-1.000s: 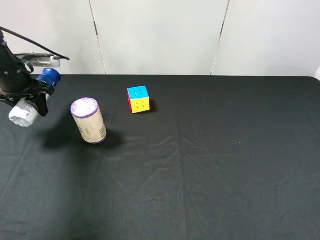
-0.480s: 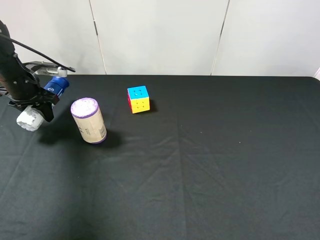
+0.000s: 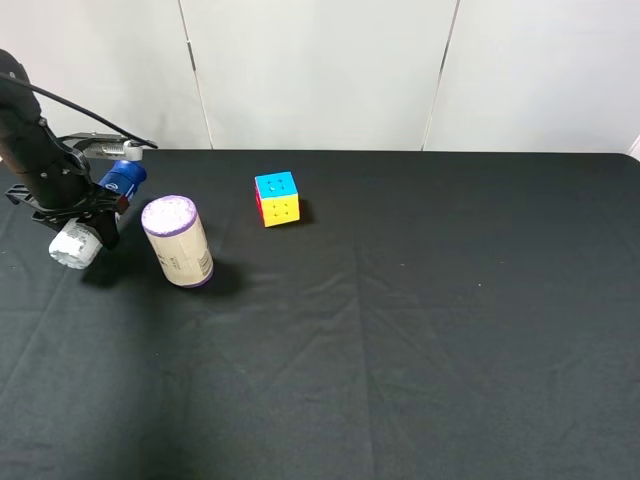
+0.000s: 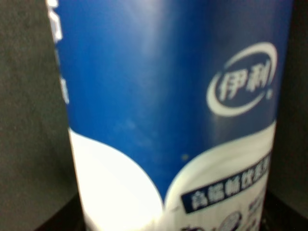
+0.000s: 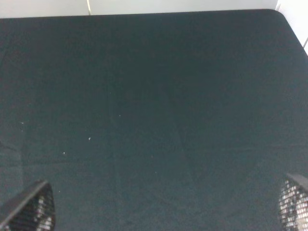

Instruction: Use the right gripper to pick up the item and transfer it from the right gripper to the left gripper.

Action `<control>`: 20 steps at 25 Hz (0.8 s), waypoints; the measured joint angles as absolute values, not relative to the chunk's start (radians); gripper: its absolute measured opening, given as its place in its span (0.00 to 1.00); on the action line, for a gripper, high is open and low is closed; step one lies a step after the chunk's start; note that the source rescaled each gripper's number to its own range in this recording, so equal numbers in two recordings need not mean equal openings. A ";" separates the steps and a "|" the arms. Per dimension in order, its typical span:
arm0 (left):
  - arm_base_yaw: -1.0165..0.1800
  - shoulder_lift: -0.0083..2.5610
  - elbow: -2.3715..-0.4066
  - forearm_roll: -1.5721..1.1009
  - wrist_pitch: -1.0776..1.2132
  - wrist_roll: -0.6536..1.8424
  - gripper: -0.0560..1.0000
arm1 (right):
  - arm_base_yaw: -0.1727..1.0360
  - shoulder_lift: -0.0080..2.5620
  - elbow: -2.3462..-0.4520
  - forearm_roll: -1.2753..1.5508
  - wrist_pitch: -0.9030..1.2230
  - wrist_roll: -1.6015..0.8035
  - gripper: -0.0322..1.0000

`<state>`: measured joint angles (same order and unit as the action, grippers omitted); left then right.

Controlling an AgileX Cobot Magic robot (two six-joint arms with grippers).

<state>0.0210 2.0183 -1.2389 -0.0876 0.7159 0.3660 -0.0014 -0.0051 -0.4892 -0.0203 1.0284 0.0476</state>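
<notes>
Left tool (image 3: pixel 85 208) grips bottle (image 3: pixel 98 214), shifted toward the canister (image 3: pixel 177 241), lower over the bench (image 3: pixel 420 330) at 9 o'clock. Right tool (image 5: pixel 159 207) spread wide, empty.

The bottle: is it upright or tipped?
Tipped. The bottle lies slanted in the left tool, blue cap toward the wall, white base toward the camera.

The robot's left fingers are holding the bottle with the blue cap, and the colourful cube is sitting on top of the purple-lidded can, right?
Not quite. The left gripper does hold the bottle, but the cube sits on the black table, apart from the can. The exterior high view shows it.
</notes>
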 joint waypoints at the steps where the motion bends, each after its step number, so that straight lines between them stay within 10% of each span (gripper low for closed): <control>1: 0.021 2.018 -1.239 -0.088 0.716 0.379 0.11 | -0.001 -0.005 -0.489 -0.020 1.028 0.048 1.00; 3: 0.021 2.018 -1.239 -0.089 0.716 0.410 0.17 | -0.001 -0.005 -0.489 -0.020 1.028 0.049 1.00; 6: 0.021 2.018 -1.239 -0.092 0.714 0.425 0.71 | -0.001 -0.005 -0.489 -0.020 1.028 0.049 1.00; 8: 0.021 2.018 -1.239 -0.092 0.709 0.427 0.88 | -0.001 -0.005 -0.489 -0.020 1.028 0.049 1.00; 20: 0.021 2.009 -1.239 -0.096 0.697 0.430 1.00 | -0.001 -0.005 -0.489 -0.020 1.028 0.049 1.00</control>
